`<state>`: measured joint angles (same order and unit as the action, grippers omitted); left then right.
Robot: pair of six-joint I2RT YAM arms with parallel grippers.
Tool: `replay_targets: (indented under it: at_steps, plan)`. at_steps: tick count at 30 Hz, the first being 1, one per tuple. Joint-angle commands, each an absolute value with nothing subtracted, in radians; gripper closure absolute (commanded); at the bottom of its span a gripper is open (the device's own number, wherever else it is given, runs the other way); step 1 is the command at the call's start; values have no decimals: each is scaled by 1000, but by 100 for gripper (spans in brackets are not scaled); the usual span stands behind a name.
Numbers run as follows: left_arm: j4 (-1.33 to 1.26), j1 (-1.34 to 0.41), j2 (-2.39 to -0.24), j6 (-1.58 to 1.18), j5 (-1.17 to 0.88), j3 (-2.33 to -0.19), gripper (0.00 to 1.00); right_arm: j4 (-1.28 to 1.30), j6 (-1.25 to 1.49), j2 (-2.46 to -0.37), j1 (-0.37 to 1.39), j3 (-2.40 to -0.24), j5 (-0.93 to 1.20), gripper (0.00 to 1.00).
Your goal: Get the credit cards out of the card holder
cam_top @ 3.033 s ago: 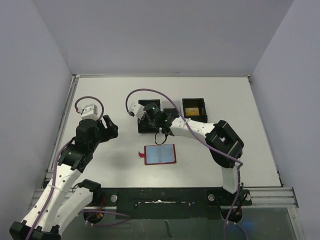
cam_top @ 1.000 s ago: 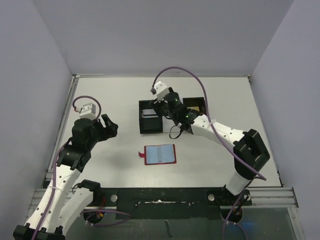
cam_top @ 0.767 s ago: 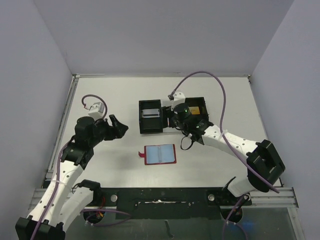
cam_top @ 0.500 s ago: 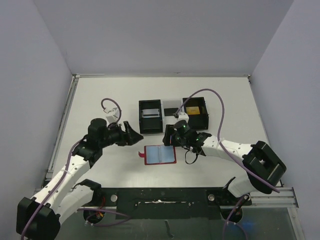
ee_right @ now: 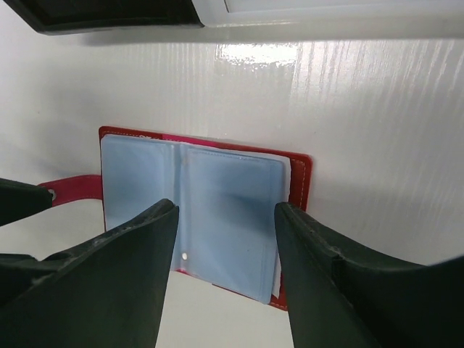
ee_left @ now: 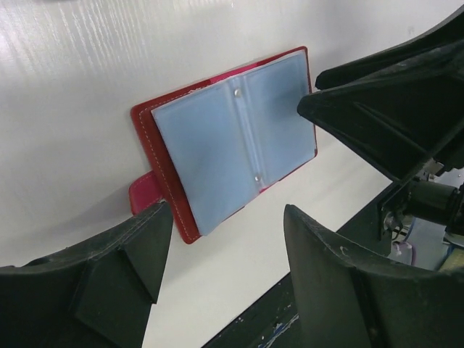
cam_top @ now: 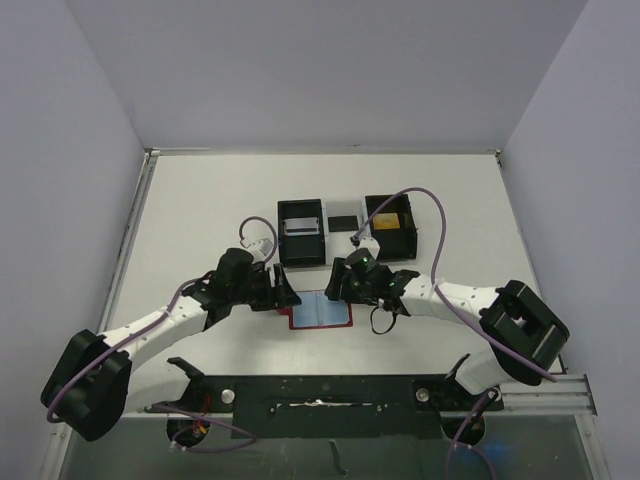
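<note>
Top external — card holder open flat, long axis left-right, tab left

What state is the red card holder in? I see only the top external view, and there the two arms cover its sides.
Observer: It lies open and flat. The left wrist view shows the card holder with both blue-grey sleeves facing up.
Operator: Do the right fingers grip it?
Observer: No. In the right wrist view the right fingers stand apart over the sleeves, with nothing pinched.
Operator: Can you see a card?
Observer: Not surely. A thin pale strip shows at the right sleeve's edge, and I cannot tell whether it is a card.
</note>
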<state>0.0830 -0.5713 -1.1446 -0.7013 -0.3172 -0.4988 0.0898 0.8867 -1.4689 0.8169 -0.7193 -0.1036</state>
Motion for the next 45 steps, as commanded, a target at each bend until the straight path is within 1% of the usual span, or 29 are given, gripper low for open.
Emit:
replay_targets:
  at_steps: [1, 8, 12, 15, 18, 21, 22, 25, 28, 30, 34, 36, 37, 38, 39, 40, 41, 43, 45]
  plan:
    - [-20, -595, -1179, -707, -299, -518, 40, 87, 904, -1457, 833, -715, -132, 44]
    - [-60, -620, -1199, -717, -300, -514, 49, 125, 925, -1488, 837, -708, -142, 45]
    - [-66, -635, -1220, -711, -280, -507, 49, 113, 933, -1509, 839, -698, -131, 44]
    - [-72, -639, -1273, -707, -294, -504, 48, 92, 925, -1534, 840, -700, -101, 47]
    - [-113, -650, -1318, -720, -302, -488, 52, 67, 927, -1540, 841, -696, -77, 55]
    - [-139, -663, -1353, -733, -299, -476, 59, 17, 927, -1526, 838, -678, -41, 66]
    - [-145, -664, -1361, -738, -295, -471, 59, -2, 929, -1519, 839, -672, -27, 68]
    - [-180, -668, -1377, -753, -290, -449, 60, -73, 927, -1511, 831, -658, 39, 70]
    - [-234, -668, -1385, -776, -302, -428, 61, -164, 941, -1520, 824, -643, 117, 75]
    - [-242, -669, -1388, -780, -302, -426, 62, -201, 955, -1535, 820, -641, 153, 76]
    - [-233, -667, -1372, -772, -299, -430, 62, -226, 971, -1542, 809, -636, 165, 80]
    - [-213, -668, -1354, -769, -296, -441, 62, -238, 981, -1521, 800, -621, 161, 87]
    - [-206, -668, -1339, -766, -296, -444, 62, -232, 983, -1505, 797, -613, 139, 89]
    - [-189, -669, -1322, -762, -287, -450, 62, -215, 982, -1489, 795, -609, 116, 88]
    - [-165, -667, -1301, -754, -270, -461, 62, -172, 979, -1475, 793, -617, 85, 83]
    - [-134, -668, -1278, -748, -256, -473, 61, -119, 970, -1462, 792, -630, 42, 76]
    - [-100, -667, -1250, -737, -232, -489, 59, -51, 957, -1446, 792, -646, -3, 67]
    - [-15, -664, -1191, -710, -167, -528, 56, 41, 921, -1402, 791, -667, -88, 53]
    - [53, -658, -1133, -679, -108, -567, 51, 114, 869, -1349, 780, -685, -161, 45]
